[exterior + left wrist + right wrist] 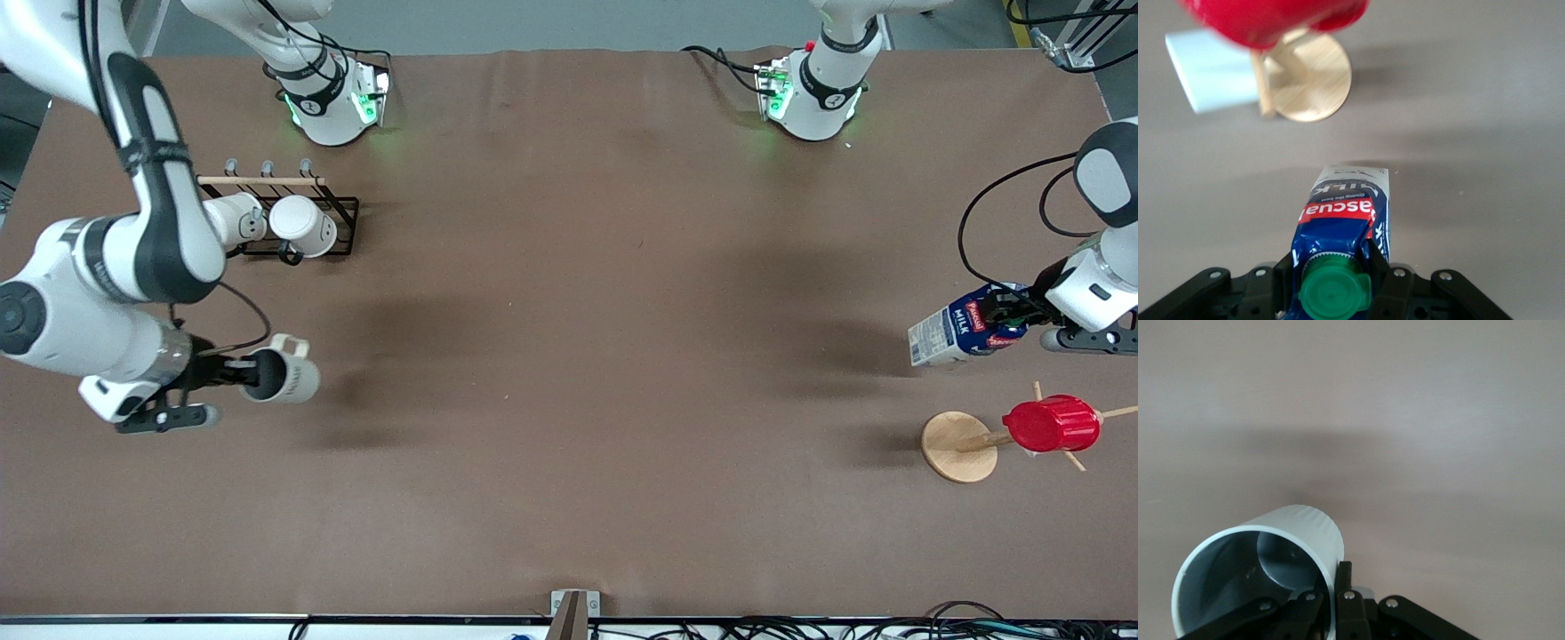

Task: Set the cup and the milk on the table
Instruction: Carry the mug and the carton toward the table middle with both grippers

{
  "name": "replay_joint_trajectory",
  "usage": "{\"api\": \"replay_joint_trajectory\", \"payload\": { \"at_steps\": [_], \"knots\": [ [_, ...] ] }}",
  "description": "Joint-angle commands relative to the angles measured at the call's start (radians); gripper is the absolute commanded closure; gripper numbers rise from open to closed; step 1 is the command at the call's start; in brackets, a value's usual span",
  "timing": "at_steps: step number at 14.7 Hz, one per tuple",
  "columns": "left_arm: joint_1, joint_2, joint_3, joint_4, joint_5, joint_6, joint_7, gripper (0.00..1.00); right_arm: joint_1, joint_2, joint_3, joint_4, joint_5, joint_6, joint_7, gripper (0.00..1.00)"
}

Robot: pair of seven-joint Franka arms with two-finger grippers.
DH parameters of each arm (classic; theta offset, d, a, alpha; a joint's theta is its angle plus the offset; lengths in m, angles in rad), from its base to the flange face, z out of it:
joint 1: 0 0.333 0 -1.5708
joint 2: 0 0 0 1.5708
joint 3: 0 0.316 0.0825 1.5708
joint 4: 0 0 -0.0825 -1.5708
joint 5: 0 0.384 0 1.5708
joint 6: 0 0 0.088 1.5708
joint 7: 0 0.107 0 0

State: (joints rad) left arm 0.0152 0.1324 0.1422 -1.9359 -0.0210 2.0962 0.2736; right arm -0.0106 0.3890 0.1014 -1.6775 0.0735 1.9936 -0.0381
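The right gripper (pixel 238 372), at the frame's left edge, is clamping the cup (pixel 284 373) by its rim, upright in the air. The left gripper (pixel 1009 313), at the frame's right edge, is pinching the milk (pixel 956 332) at its top, upright.

The milk (pixel 965 327) carton carries white "MILK" lettering on its blue side, and a red band reads partly "ascua". The cup (pixel 286 377) bears faint dark lettering, too small to read.
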Motion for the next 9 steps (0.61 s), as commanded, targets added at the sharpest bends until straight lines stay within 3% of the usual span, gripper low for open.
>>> {"api": "replay_joint_trajectory", "payload": {
  "at_steps": [1, 2, 6, 9],
  "knots": [
    [-0.003, 0.000, -0.053, 0.034, 0.012, -0.024, -0.019, 0.99, 0.011, -0.005, 0.122, -0.011, -0.004, -0.010, 0.151, 1.00],
    [-0.003, 0.001, -0.067, 0.040, 0.012, -0.024, -0.040, 0.98, 0.030, -0.004, 0.159, -0.011, -0.017, -0.003, 0.217, 1.00],
    [-0.004, 0.016, -0.137, 0.063, 0.015, -0.022, -0.088, 0.97, 0.119, 0.008, 0.288, 0.010, -0.203, 0.040, 0.519, 1.00],
    [-0.009, 0.050, -0.199, 0.112, 0.015, -0.024, -0.140, 0.99, 0.168, 0.091, 0.368, 0.051, -0.291, 0.080, 0.705, 1.00]
  ]
}}
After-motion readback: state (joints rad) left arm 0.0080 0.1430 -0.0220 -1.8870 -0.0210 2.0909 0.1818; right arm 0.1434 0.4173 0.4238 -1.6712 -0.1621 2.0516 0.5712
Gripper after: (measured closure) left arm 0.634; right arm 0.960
